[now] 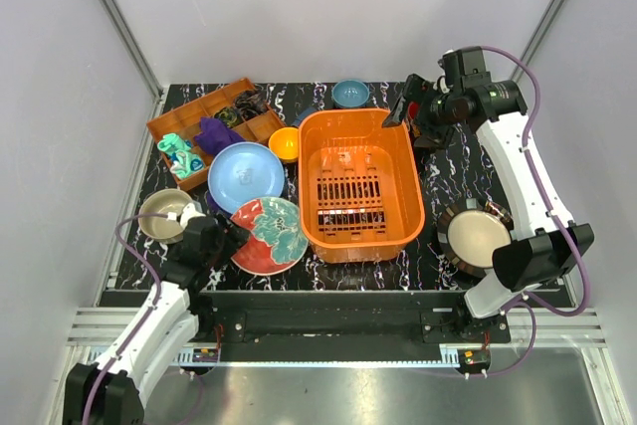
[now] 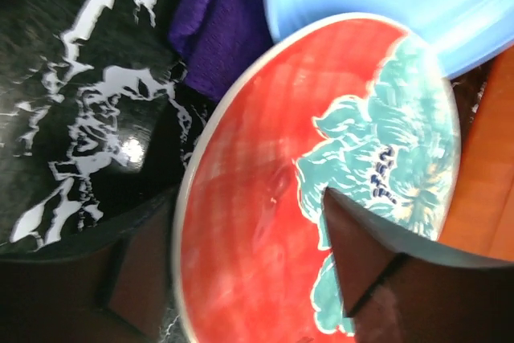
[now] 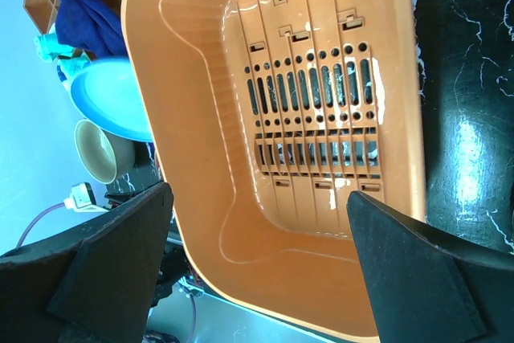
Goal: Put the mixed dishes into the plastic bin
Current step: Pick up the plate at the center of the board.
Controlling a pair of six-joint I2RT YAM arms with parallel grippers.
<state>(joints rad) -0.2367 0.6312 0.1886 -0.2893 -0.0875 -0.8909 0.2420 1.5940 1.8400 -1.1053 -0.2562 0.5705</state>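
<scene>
The red-and-green plate [image 1: 271, 234] lies on the table left of the orange plastic bin [image 1: 358, 181], its far edge overlapping the light blue plate [image 1: 246, 176]. My left gripper [image 1: 231, 235] is open at the plate's left rim. In the left wrist view [image 2: 241, 226] one finger [image 2: 385, 271] is over the plate [image 2: 265, 198] and the other is outside the rim. My right gripper [image 1: 411, 114] is open and empty above the bin's far right corner, looking into the bin [image 3: 321, 102]. The beige bowl [image 1: 162, 214], orange-yellow bowl [image 1: 285, 143], small blue bowl [image 1: 350, 94] and dark striped-rim plate [image 1: 478, 236] are on the table. A red object, likely a mug, shows partly hidden behind my right gripper.
A brown-orange compartment tray [image 1: 189, 111] at the back left holds a purple cloth [image 1: 217, 133] and a teal toy [image 1: 181, 154]. The purple cloth also shows in the left wrist view [image 2: 221, 30]. Grey walls close in the table on three sides.
</scene>
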